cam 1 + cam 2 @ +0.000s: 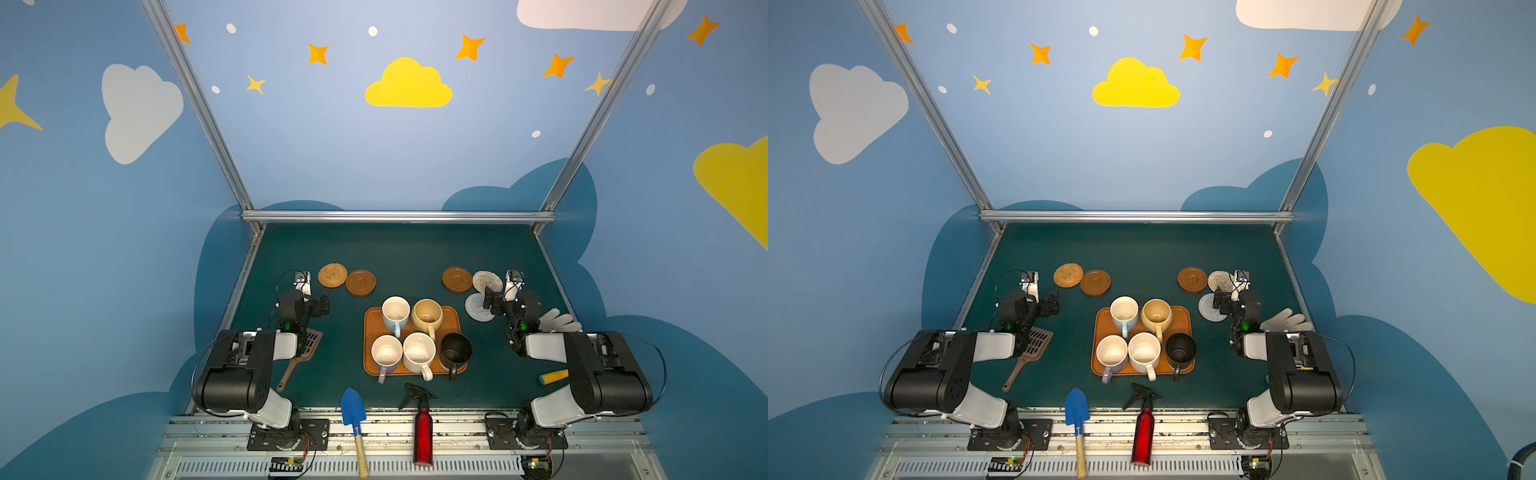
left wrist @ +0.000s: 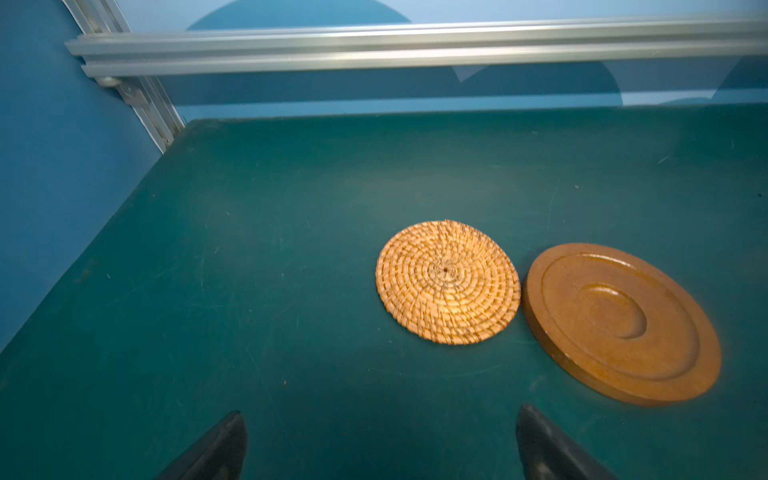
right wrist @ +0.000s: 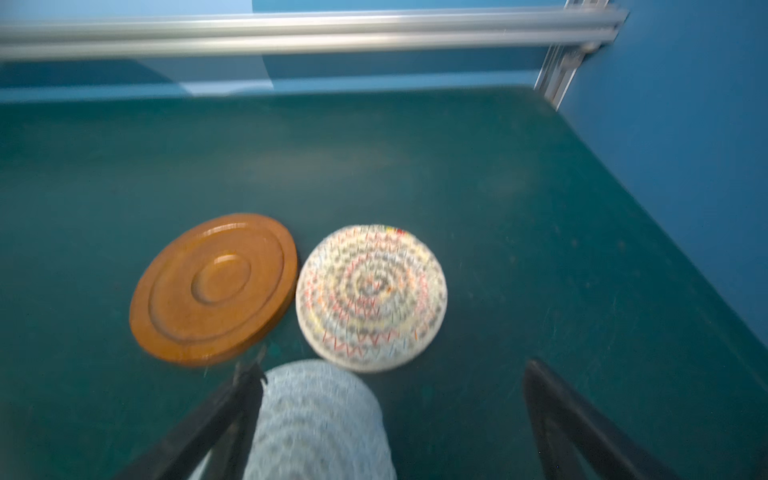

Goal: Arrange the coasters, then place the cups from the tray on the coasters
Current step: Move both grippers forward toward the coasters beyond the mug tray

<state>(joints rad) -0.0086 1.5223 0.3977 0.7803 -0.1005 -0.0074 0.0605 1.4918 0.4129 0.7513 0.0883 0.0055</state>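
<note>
My left claw (image 2: 381, 413) and right claw (image 3: 391, 368) gaped empty, coasters (image 1: 332, 274) lay bare, and all cups (image 1: 395, 312) sat on the tray (image 1: 452, 322).

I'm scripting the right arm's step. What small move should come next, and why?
Probably lower the right tool and close on the pale grey coaster: the jaws stand open over it, and it lies nearer than the beige coaster, out of line.

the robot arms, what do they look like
Both the left arm and right arm have chunky black joint housings, white link shells, thin black looping cables and a green light near the wrist. The left end effector and right end effector are black, tapering to points.
</note>
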